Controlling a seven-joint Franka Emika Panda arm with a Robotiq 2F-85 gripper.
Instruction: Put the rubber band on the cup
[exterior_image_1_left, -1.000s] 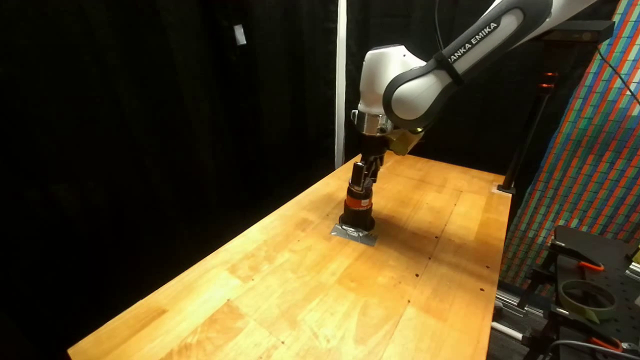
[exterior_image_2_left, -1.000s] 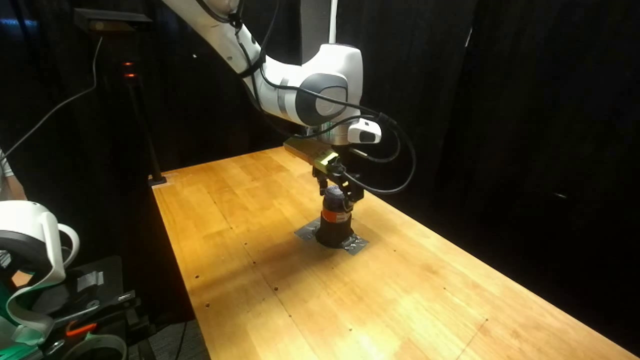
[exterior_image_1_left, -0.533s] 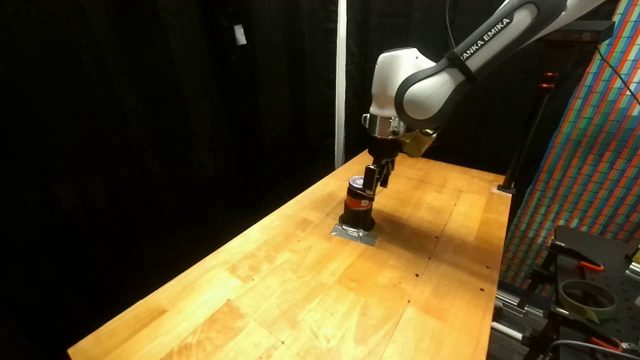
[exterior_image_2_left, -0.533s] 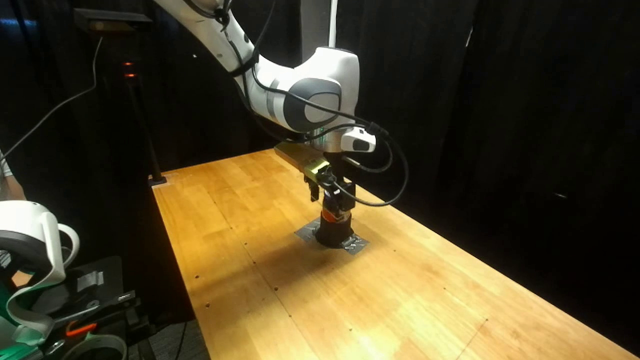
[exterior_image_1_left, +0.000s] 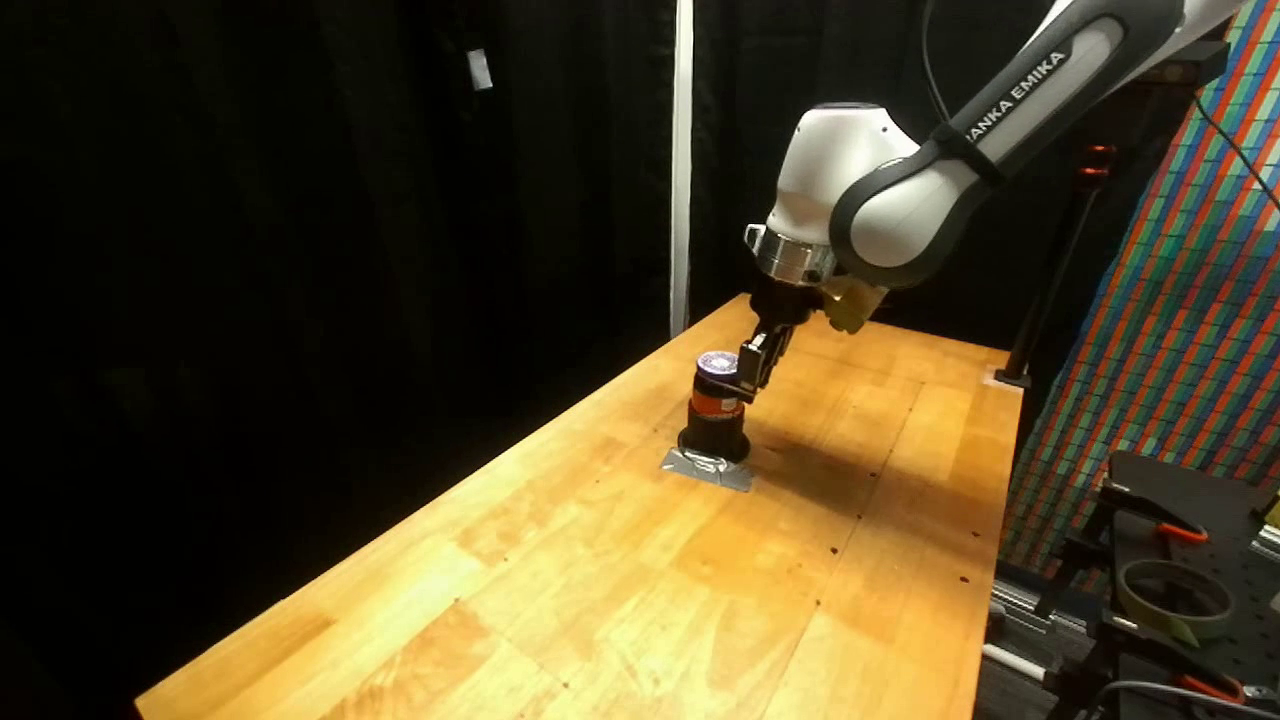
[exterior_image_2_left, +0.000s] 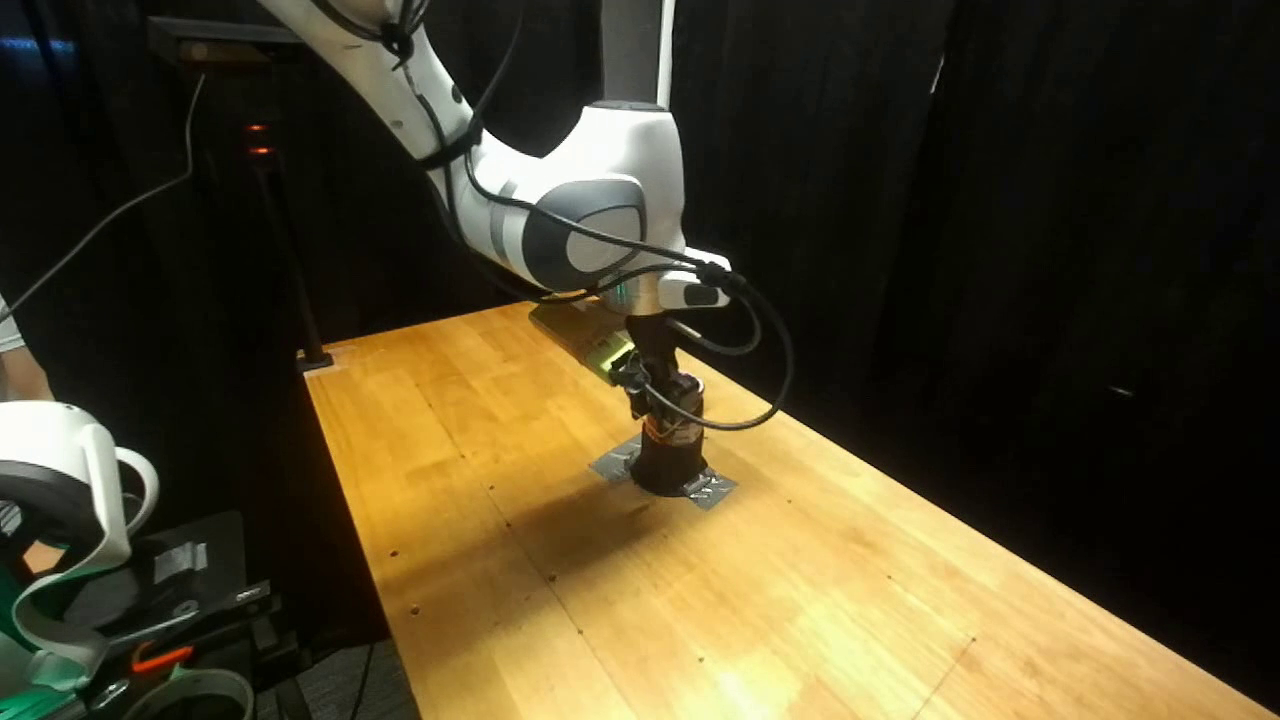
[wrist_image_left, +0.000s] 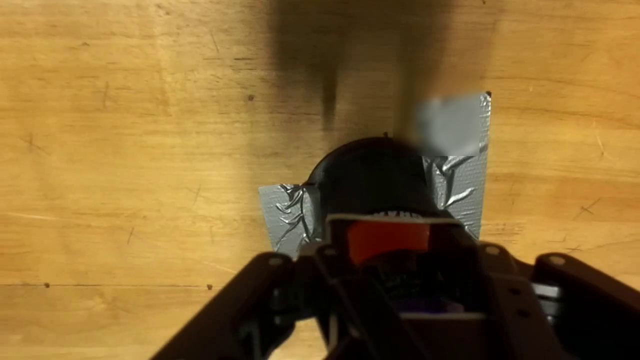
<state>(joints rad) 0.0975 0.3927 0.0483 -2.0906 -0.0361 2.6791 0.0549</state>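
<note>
Gripper (wrist_image_left: 412, 275) low at the cup (exterior_image_1_left: 717, 405), fingers (wrist_image_left: 505, 287) spread well apart — and over them a pale band (wrist_image_left: 360, 217), stretched from one to the other. Wrist view shows two strands: one crosses before the cup's orange part, the other runs by its purple top. Whether the band goes round the cup, or is only held above it, I cannot tell; nor can I tell if a finger touches the cup. In both exterior views the gripper hangs right at the cup's upper part and hides some of it. The cup is upright on the table (exterior_image_1_left: 580, 570) — tape (exterior_image_2_left: 713, 489) at its base on two sides.
</note>
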